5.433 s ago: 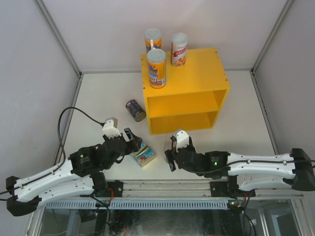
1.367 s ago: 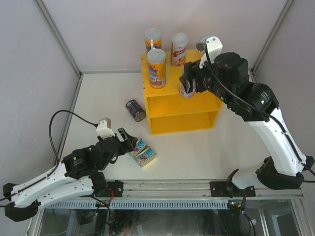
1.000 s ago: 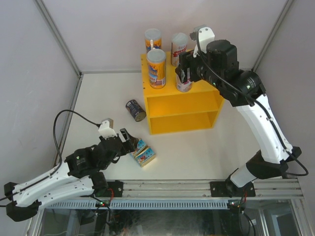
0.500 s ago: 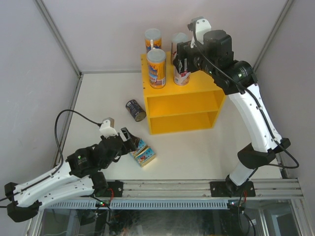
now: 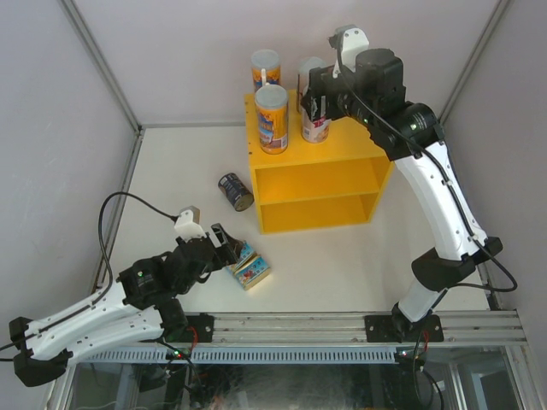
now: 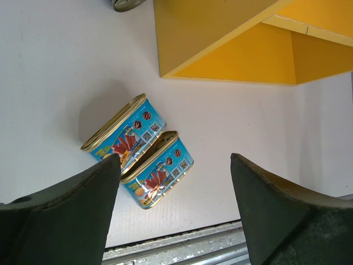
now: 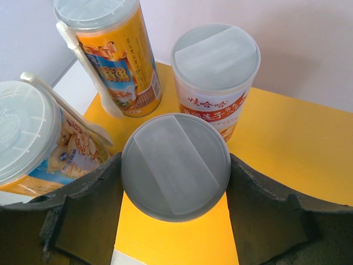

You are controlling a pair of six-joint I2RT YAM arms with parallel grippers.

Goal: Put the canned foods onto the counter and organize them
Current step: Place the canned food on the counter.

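Placement step. Right gripper (image 7: 176,204) clamps the short white-pink, white-lidded tube (image 7: 175,171) atop the bright yellow open-fronted box (image 7: 287,149), beside three tubes (image 7: 215,72). Next: release, lift straight. Left gripper (image 6: 175,165) open above flat blue-labelled tins (image 6: 118,135).

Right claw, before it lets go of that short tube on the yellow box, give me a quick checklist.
1. Right claw grips short tube: ok.
2. Tube upright: ok.
3. Tube over box, inside its edges: ok.
4. Base resting on box: cannot tell.
5. Clear of the other short tube: cannot tell.
6. Left claw open, away over the tins: ok.
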